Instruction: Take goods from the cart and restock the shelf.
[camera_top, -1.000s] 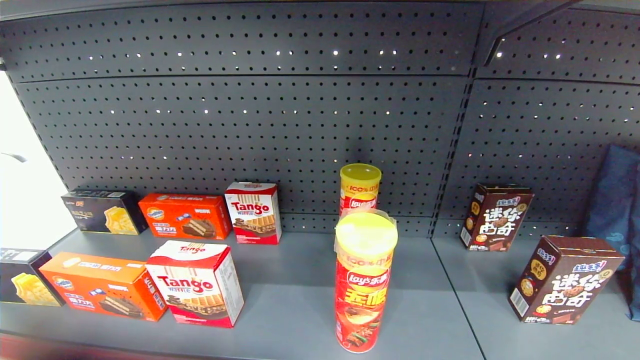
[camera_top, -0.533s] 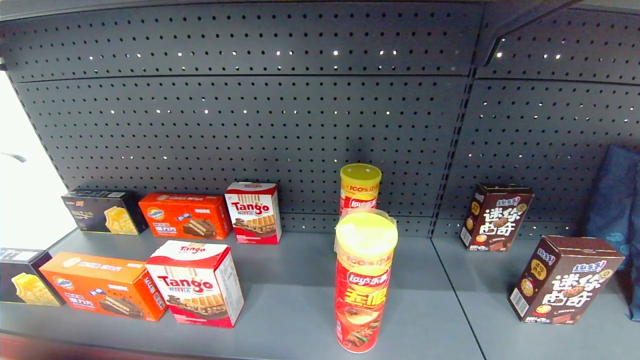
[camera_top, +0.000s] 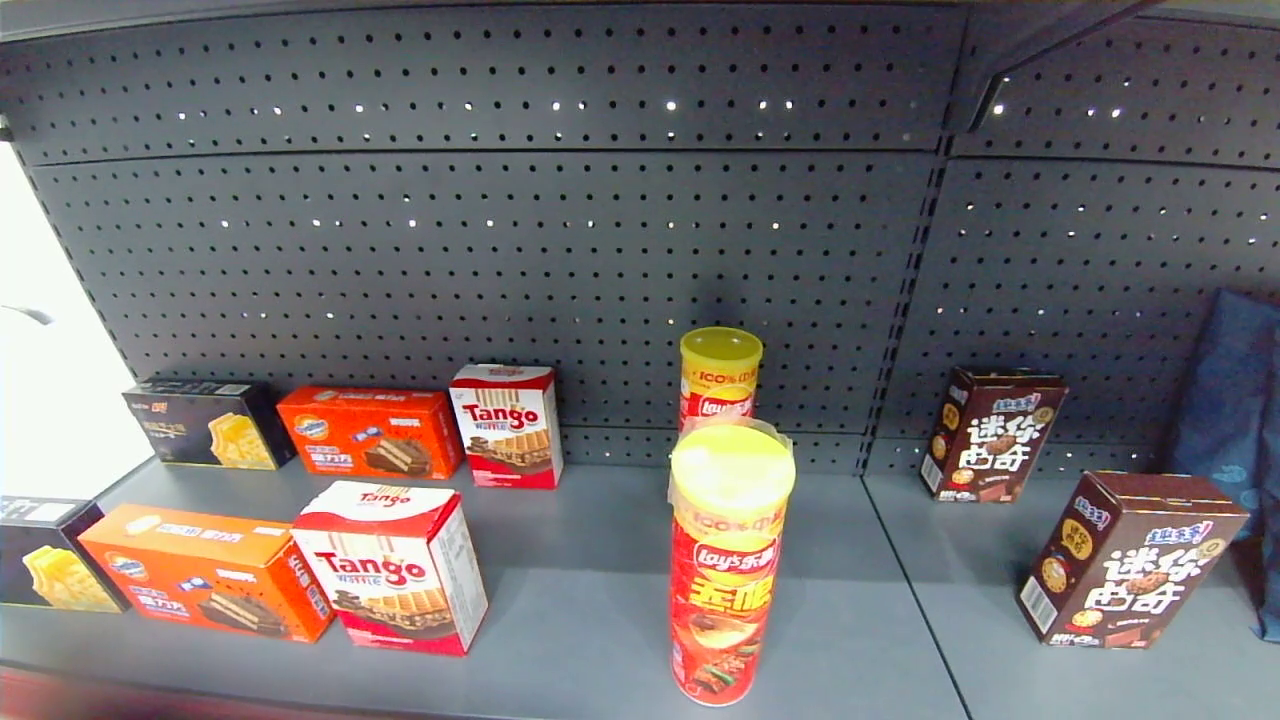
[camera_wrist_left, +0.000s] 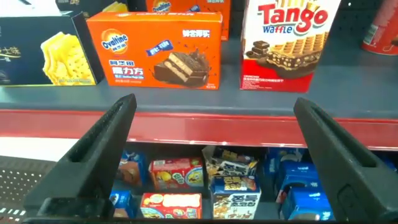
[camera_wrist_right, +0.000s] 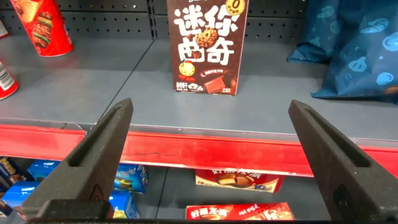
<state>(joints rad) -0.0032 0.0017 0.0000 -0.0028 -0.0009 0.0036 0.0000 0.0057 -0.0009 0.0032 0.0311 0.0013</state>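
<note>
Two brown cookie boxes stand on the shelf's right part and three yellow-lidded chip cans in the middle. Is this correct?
Not quite. The head view shows two chip cans, not three: the front can and the back can. The rest is correct.

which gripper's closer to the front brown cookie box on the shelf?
Right. The right gripper sits open just before the shelf, facing the brown cookie box. The left gripper faces the orange box and red-and-white wafer box, farther along.
</note>
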